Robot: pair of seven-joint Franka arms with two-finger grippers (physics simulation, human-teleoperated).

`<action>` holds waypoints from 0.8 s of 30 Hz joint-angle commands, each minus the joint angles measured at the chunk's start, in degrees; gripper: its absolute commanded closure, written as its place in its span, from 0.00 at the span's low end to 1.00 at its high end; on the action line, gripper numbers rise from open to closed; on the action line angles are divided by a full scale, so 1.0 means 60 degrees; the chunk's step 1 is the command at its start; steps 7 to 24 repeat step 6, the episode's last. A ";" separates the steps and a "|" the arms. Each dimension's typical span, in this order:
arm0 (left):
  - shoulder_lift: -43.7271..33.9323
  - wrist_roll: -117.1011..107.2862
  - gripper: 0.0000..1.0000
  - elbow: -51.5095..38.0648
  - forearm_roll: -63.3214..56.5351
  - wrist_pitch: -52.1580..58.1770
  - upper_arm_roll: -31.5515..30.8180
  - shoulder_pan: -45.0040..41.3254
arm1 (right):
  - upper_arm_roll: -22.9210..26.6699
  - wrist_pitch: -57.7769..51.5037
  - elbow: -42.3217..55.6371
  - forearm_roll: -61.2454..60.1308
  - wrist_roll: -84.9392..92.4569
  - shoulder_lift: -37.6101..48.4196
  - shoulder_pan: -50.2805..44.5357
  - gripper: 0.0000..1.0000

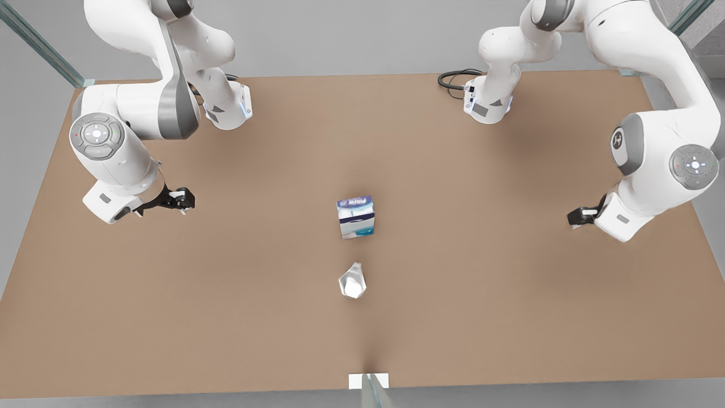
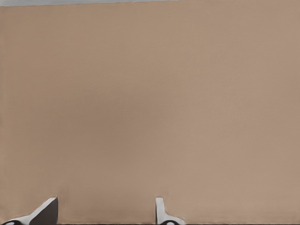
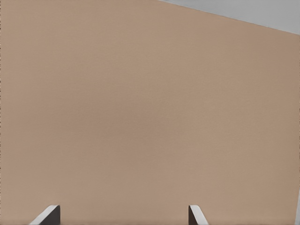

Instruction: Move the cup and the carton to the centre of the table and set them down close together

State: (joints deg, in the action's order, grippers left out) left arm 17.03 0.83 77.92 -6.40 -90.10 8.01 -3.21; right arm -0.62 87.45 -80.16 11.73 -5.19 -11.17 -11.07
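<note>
The carton, white and teal with a dark navy band, stands near the middle of the tan table. The small glossy pale cup sits just in front of it, about a cup's width away. Neither is held. One arm's gripper hovers far off toward the front view's left, the other arm's gripper far toward the front view's right. In the left wrist view my left gripper is open over bare table. In the right wrist view my right gripper is open too, with nothing between its fingers.
Both arm bases stand at the table's far side, with a black cable by the one on the front view's right. A small white tab marks the near edge. Bare tabletop surrounds the two objects.
</note>
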 commanded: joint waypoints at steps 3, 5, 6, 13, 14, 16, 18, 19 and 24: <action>0.0077 -0.0312 0.00 -0.0375 0.0980 0.0574 -0.0602 0.0652 | 0.0000 -0.0015 0.0000 -0.0006 0.0000 0.0001 0.0000 0.00; 0.0107 -0.0665 0.00 -0.0360 0.0701 0.0574 -0.0617 0.0432 | 0.0000 0.0000 0.0000 -0.0006 0.0000 0.0001 0.0000 0.00; 0.0136 -0.0665 0.00 -0.0360 0.0715 0.0559 -0.0632 0.0417 | 0.0000 0.0000 0.0000 0.0008 0.0000 0.0001 0.0000 0.00; 0.0136 -0.0665 0.00 -0.0360 0.0715 0.0559 -0.0632 0.0417 | 0.0000 0.0000 0.0000 0.0008 0.0000 0.0001 0.0000 0.00; 0.0136 -0.0665 0.00 -0.0360 0.0715 0.0559 -0.0632 0.0417 | 0.0000 0.0000 0.0000 0.0008 0.0000 0.0001 0.0000 0.00; 0.0136 -0.0665 0.00 -0.0360 0.0715 0.0559 -0.0632 0.0417 | 0.0000 0.0000 0.0000 0.0008 0.0000 0.0001 0.0000 0.00; 0.0136 -0.0665 0.00 -0.0360 0.0715 0.0559 -0.0632 0.0417 | 0.0000 0.0000 0.0000 0.0008 0.0000 0.0001 0.0000 0.00; 0.0136 -0.0665 0.00 -0.0360 0.0715 0.0559 -0.0632 0.0417 | 0.0000 0.0000 0.0000 0.0008 0.0000 0.0001 0.0000 0.00; 0.0136 -0.0665 0.00 -0.0360 0.0715 0.0559 -0.0632 0.0417 | 0.0000 0.0000 0.0000 0.0008 0.0000 0.0001 0.0000 0.00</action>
